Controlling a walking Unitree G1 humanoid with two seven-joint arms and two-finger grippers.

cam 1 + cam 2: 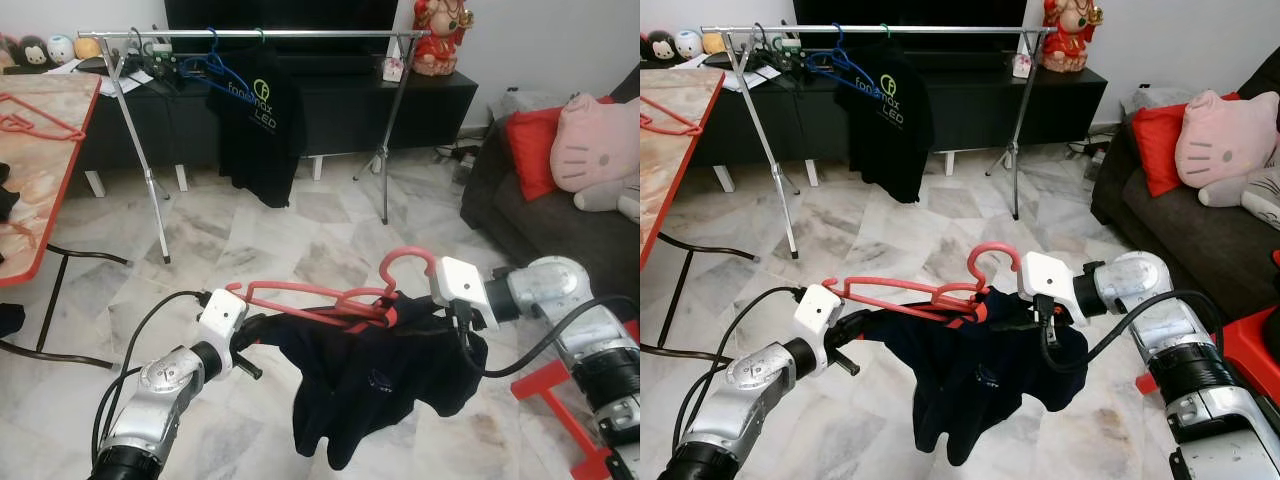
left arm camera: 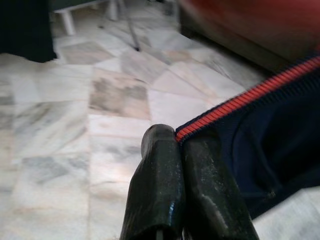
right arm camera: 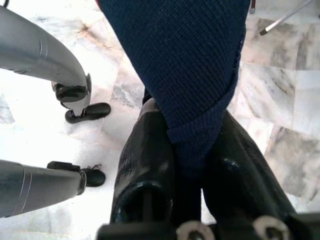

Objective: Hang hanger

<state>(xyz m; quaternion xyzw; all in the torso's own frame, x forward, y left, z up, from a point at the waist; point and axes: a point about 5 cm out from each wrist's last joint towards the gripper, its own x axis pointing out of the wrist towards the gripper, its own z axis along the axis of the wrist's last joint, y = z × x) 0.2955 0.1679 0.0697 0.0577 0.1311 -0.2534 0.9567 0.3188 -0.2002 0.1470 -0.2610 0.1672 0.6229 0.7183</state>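
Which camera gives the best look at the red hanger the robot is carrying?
The left eye view: the red hanger shows all but its right arm, hook up, atop the dark shirt. The right eye view matches. The wrist views show fabric pinched in the left gripper and right gripper.

Home living room: sofa (image 1: 540, 220) with cushions, dark TV cabinet (image 1: 400, 100), marble floor (image 1: 260, 240), clothes rack (image 1: 270, 34).

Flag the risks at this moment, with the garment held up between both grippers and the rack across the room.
1. The dark garment hangs bunched below the pink hanger, apparently only partly threaded on; it could slip off.
2. Left gripper and right gripper pinch only cloth edges, so fabric might pull free.
3. The rail already carries hangers and a black T-shirt; the hook may snag them.
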